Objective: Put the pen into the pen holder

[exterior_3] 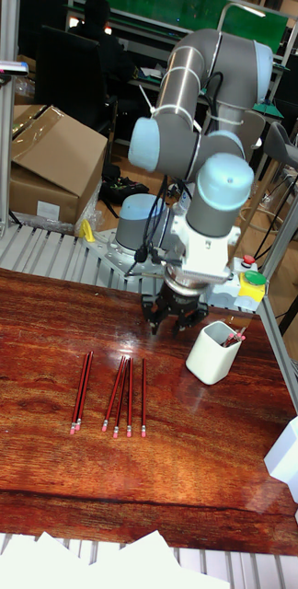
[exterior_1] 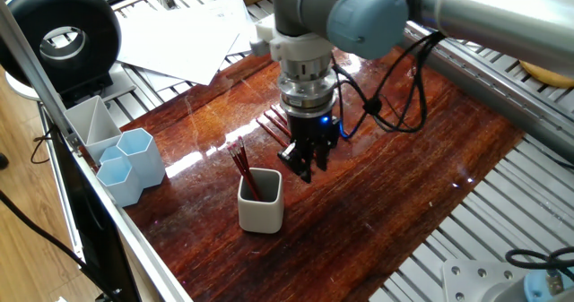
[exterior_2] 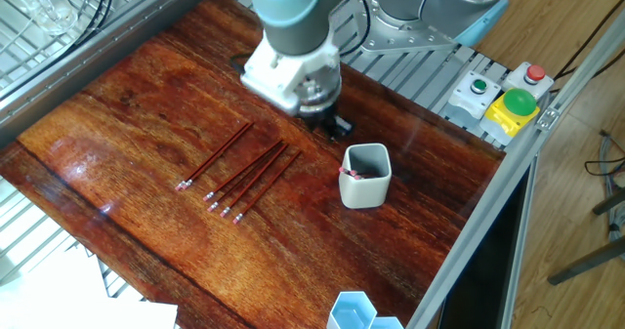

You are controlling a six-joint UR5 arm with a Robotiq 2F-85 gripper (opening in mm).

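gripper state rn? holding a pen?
Gripper: empty, holding no pen; jaws look slightly apart, but open or shut cannot be told.

No text, label or number is legible anywhere.
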